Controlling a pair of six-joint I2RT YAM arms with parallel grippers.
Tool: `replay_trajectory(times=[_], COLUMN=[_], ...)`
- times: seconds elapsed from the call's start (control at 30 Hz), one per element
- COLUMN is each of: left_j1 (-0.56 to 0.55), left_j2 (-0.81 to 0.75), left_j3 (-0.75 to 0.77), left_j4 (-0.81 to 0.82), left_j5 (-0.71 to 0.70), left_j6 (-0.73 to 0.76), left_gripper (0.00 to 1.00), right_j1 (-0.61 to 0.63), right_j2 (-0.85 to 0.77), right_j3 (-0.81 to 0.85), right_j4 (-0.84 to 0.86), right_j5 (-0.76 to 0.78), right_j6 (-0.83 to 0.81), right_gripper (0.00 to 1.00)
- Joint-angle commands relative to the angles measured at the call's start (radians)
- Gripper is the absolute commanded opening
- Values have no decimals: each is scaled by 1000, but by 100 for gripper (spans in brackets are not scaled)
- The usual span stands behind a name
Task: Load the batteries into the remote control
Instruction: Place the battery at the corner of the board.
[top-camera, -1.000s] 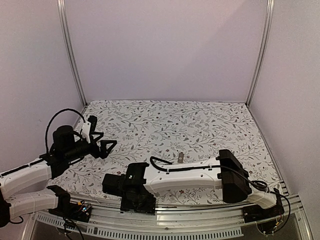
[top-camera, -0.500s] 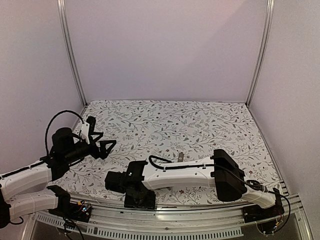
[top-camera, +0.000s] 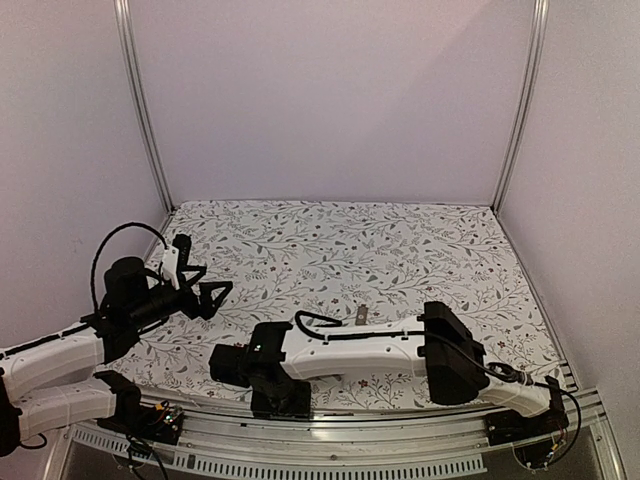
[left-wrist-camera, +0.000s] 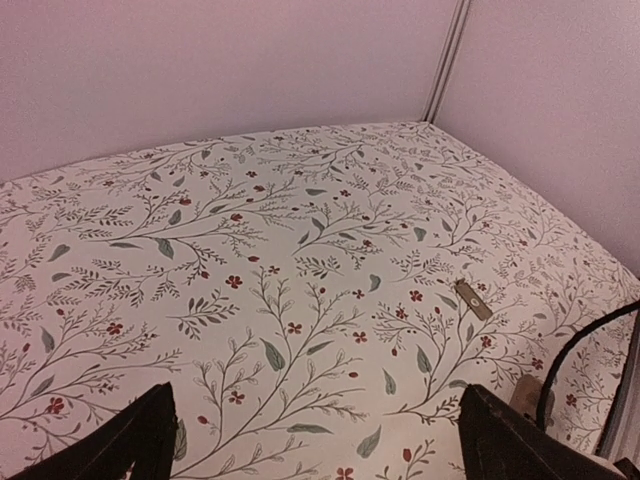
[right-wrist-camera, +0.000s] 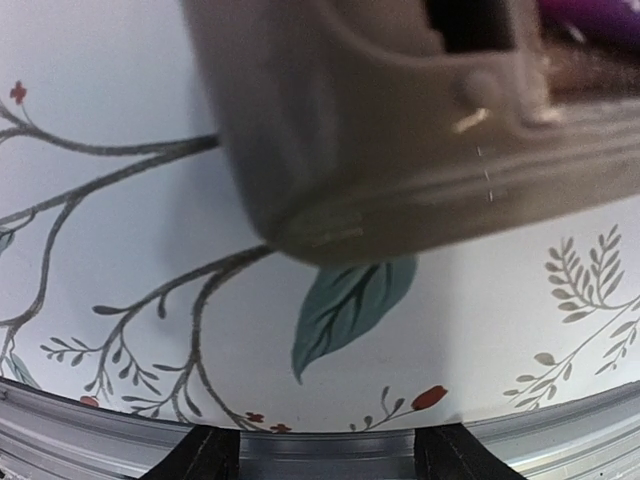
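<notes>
Pale purple walls stand round a bench (top-camera: 400, 240) covered in a cloth of leaves and small red flowers. From above, the left fingers (top-camera: 216, 293) hang over the left side of the bench, spread wide, with nothing in them. The right arm (top-camera: 350, 350) lies stretched across the front, and its dark end is down low at the near edge. A small tan tag (top-camera: 361, 316) lies on the cloth just behind that arm. No remote and no batteries show from up here. From the left wrist, the left fingers (left-wrist-camera: 130, 445) are two dark tips far apart, with only bare cloth between them. The tag (left-wrist-camera: 473, 300) lies off to the right. From the right wrist, the remote (right-wrist-camera: 400, 130) fills the top of the view, big and blurry and grey-brown, with a dark hole in it. It is close to the cloth, but I cannot tell if it lies flat. The right fingers (right-wrist-camera: 200, 455) are apart and hold nothing. The silver rail (right-wrist-camera: 330, 455) shows between them, and the remote is beside them, not between them. A purple battery shows in the remote's opening at the top right, but I cannot say where any others are. I think the remote is very near the front edge, so a bump or a crooked pinch could slide it onto the rail or off the bench. It could also flip over and hide the hole.
</notes>
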Motion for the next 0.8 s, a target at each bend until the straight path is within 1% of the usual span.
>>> replay_trajectory(times=[0.0,0.03,0.1,0.2,0.23,0.3,0.37,0.6,0.77], left_j1=[-11,-11,-9,-7,-8,-8,-8,-6,-5], left_j2=[6,6,6,4,5,6,6,8,6], left_j3=[-18,-18,-18,-18,-18,-18,-18,-18,-19], left_j4=[19,20,19,19,18,19,19,21,21], left_j5=[13,13,11,11,11,13,13,17,16], left_j6=[-9,-10,-11,-12,-12,-13,-12,-11,-12], left_gripper=[98,98,98,98,98,98,98,98,98], right_j1=[-34,-35,-35,-35,-35,-35,-34,-14,4], right_j2=[54,26,-11,-11,-7,-3,-10,-113,-185], right_j3=[-193,-227,-265,-264,-261,-251,-249,-277,-298], right_j4=[-18,14,51,63,70,70,71,163,162], right_j5=[98,102,106,99,97,103,109,131,143], right_j6=[-13,-14,-14,-16,-24,-36,-38,-78,-87], right_gripper=[53,48,44,42,40,32,28,21,21])
